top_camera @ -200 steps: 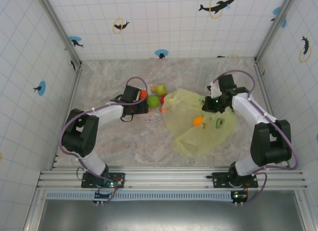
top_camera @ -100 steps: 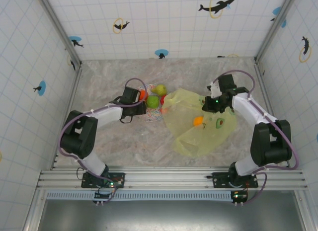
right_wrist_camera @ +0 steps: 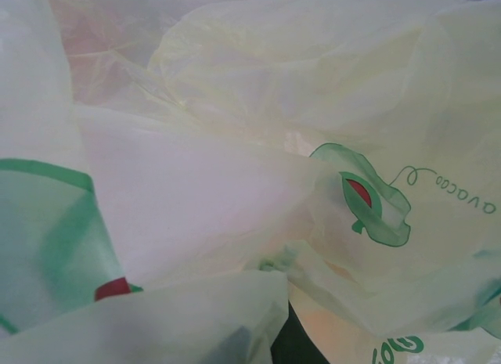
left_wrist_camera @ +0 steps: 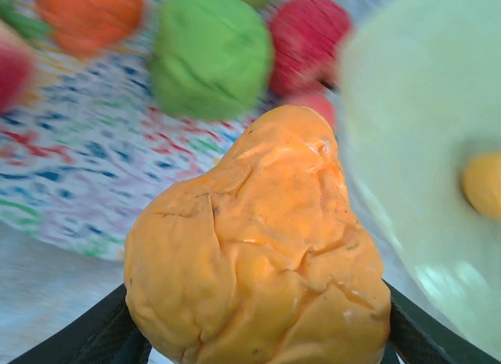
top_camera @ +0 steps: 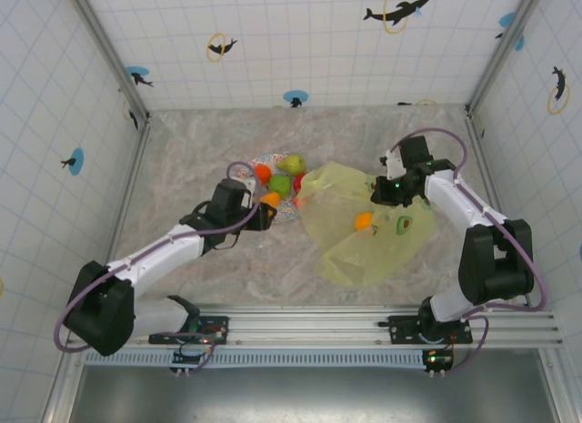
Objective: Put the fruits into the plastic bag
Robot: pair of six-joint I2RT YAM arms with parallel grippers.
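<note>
The left gripper [top_camera: 265, 206] is clenched on an orange [left_wrist_camera: 258, 246], its dark fingers [left_wrist_camera: 427, 336] pressing the fruit from both sides. Held orange and gripper sit over the plate's [top_camera: 287, 211] near edge, on the side facing the bag [top_camera: 364, 250].

On the plate lie a green apple [top_camera: 280, 185] at the middle, a pear [top_camera: 293, 164] at the far rim, a second orange [top_camera: 263, 172] left of the apple, and a red fruit [top_camera: 298, 183] on the rim next to the bag.

The bag lies crumpled on the surface [top_camera: 200, 141] just right of the plate, its edge touching the plate's rim. A third orange [top_camera: 364, 221] shows through the plastic, well right of the plate.

The right gripper [top_camera: 394, 194] is clenched on the bag's far edge, on the side away from the plate. Its wrist view shows bunched plastic with an avocado print [right_wrist_camera: 364, 203] close to the lens.
</note>
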